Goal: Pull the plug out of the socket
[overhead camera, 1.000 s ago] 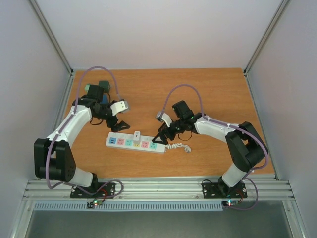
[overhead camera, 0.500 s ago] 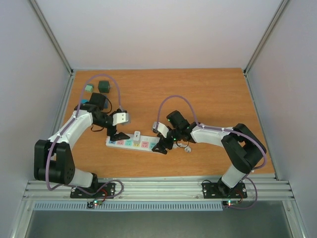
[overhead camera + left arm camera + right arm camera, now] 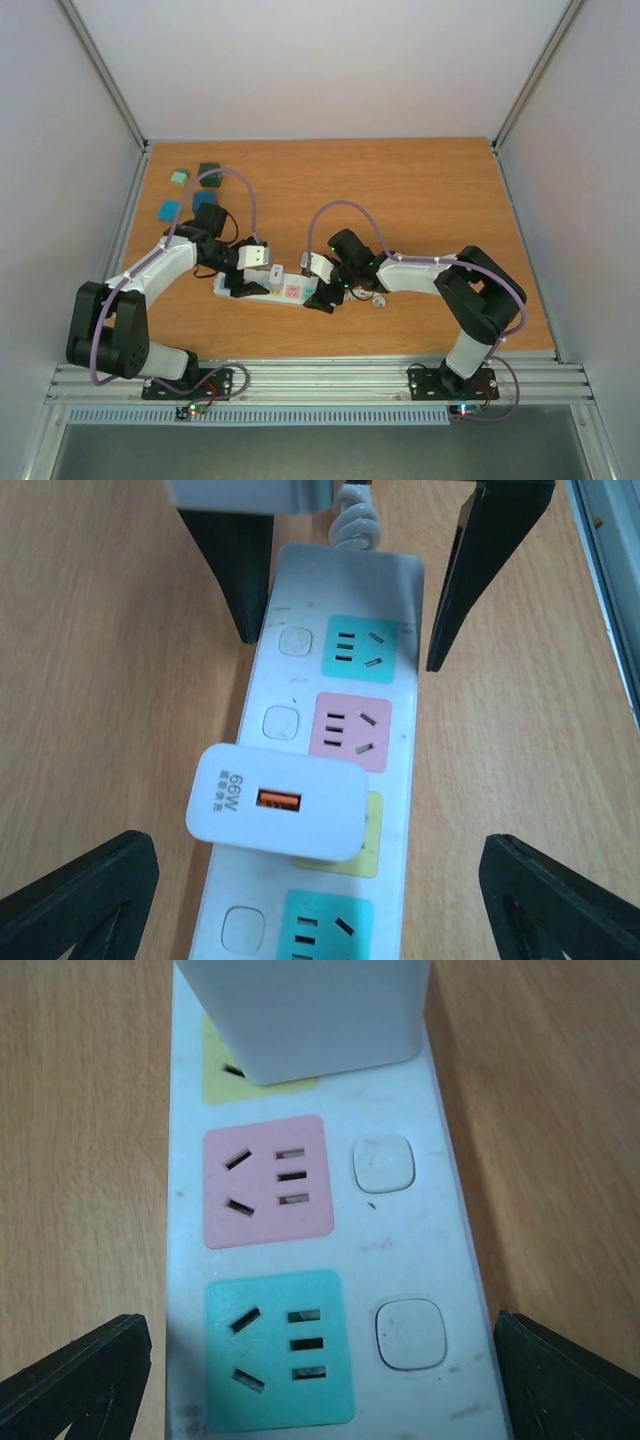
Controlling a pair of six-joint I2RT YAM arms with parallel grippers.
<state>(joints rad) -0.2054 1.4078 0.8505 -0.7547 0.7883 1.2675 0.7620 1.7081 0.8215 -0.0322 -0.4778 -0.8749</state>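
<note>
left claw (image 3: 248, 288) spread wide, right claw (image 3: 322, 297) likewise; both low

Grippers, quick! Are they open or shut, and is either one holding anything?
Left gripper: open, holding nothing, fingers either side of the socket.
Right gripper: open, holding nothing, straddling the socket too.

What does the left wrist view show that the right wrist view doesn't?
Only the left wrist view shows the charger's top face with its orange port, the curly cord, and the right tool straddling the power strip's far end. Only the right wrist view shows the charger's plain side wall. Both show the strip, the charger on the yellow panel, and the empty pink panel and teal panel.
</note>
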